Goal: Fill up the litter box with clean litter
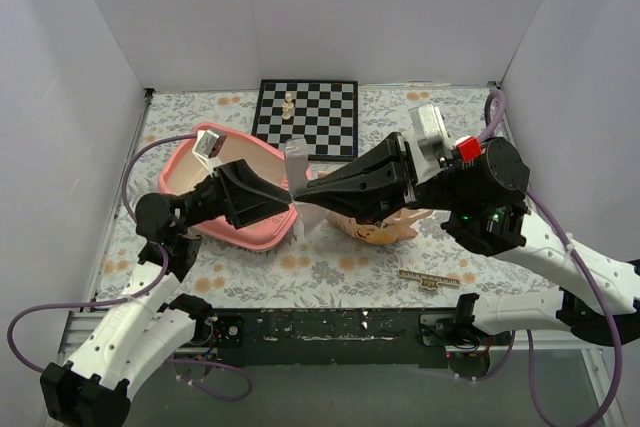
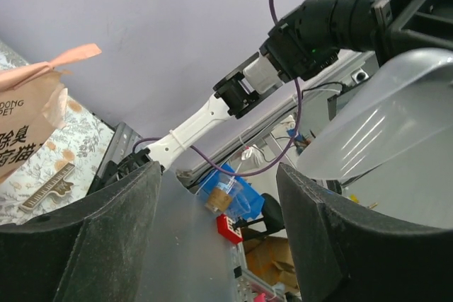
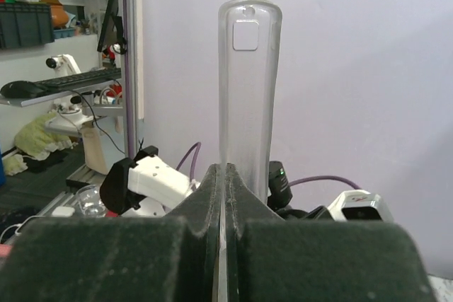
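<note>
The salmon-pink litter box (image 1: 178,175) sits at the left, partly under my left arm. My right gripper (image 1: 306,195) is shut on the clear plastic scoop (image 1: 297,162); in the right wrist view (image 3: 225,171) the scoop's handle (image 3: 248,90) stands up past the pinched fingers. My left gripper (image 1: 288,197) meets it at the box's right end. In the left wrist view (image 2: 219,175) its fingers (image 2: 85,238) are wide apart, the scoop's translucent plastic (image 2: 184,245) lies beyond the right-hand one, and its bowl (image 2: 382,125) is at the right. No loose litter shows. The brown litter bag (image 1: 385,229) lies under my right arm.
A black-and-white chessboard (image 1: 320,122) with a pale chess piece (image 1: 288,105) lies at the back. A small flat keyboard-like strip (image 1: 430,277) lies near the front right edge. White walls close in the floral-cloth table (image 1: 330,267).
</note>
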`<state>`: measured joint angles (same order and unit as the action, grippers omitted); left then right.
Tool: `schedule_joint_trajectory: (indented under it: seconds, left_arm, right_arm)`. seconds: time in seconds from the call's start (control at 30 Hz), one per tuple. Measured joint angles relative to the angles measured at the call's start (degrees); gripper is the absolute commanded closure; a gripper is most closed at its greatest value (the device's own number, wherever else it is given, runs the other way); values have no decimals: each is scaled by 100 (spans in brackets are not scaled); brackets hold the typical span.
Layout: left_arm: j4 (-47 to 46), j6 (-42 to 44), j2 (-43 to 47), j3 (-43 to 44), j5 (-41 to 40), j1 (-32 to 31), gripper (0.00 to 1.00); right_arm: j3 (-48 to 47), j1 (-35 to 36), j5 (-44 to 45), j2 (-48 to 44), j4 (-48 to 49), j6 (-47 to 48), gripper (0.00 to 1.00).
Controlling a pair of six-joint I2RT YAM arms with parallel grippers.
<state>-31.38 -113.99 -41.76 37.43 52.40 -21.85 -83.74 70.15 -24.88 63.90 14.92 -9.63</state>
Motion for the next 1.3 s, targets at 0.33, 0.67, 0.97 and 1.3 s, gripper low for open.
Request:
schedule_joint_trajectory:
  seconds: [0.33,0.67,0.97,1.3]
  left_arm:
    - [-1665,-50,37,-227,57,0,34]
    - [-2417,-50,72,-236,50,0,47]
    - [-2999,-66,96,-310,-46,0,60]
    - [-3281,-59,92,-310,-197,0,61]
  right_arm:
    - [-214,-2,-262,621,671,85,99]
    - [-385,-9,-627,988,911,90,99]
    - [-374,-79,-879,999,1226,83,99]
    - [492,-236,-992,780,1976,-144,99]
